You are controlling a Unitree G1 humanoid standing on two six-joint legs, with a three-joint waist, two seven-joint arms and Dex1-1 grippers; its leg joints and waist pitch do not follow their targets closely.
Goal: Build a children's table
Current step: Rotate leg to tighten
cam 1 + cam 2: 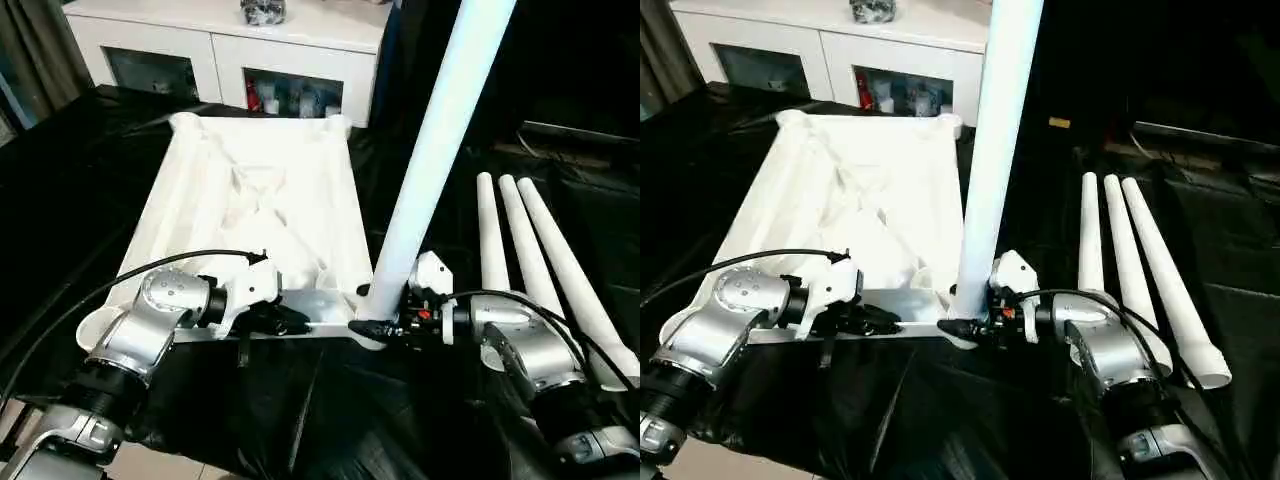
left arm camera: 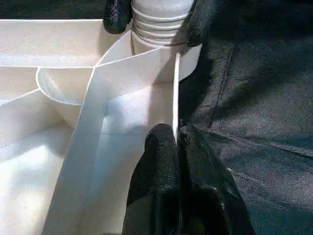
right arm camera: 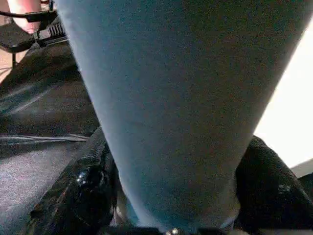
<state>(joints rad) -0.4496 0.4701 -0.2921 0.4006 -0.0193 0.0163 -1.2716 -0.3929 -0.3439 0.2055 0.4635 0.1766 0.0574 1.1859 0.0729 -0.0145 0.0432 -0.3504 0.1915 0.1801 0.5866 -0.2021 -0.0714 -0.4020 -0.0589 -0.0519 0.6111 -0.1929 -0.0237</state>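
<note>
The white tabletop (image 1: 250, 200) lies underside up on black cloth. One white leg (image 1: 430, 160) stands upright in its near right corner socket (image 2: 188, 61), and the leg's threaded end (image 2: 159, 22) sits at the socket mouth. My right gripper (image 1: 375, 325) is closed around the base of this leg, a black finger (image 2: 117, 14) pressing on each side. My left gripper (image 2: 177, 134) is shut on the thin near rim of the tabletop, a little left of that corner. Three more legs (image 1: 530, 250) lie side by side on the cloth to the right.
A white cabinet (image 1: 220, 40) with glass doors stands behind the tabletop. Black cloth (image 1: 60, 200) covers the surface all around. The near left corner socket (image 1: 95, 325) sits by my left forearm. A black cable (image 1: 150, 265) arcs over the left arm.
</note>
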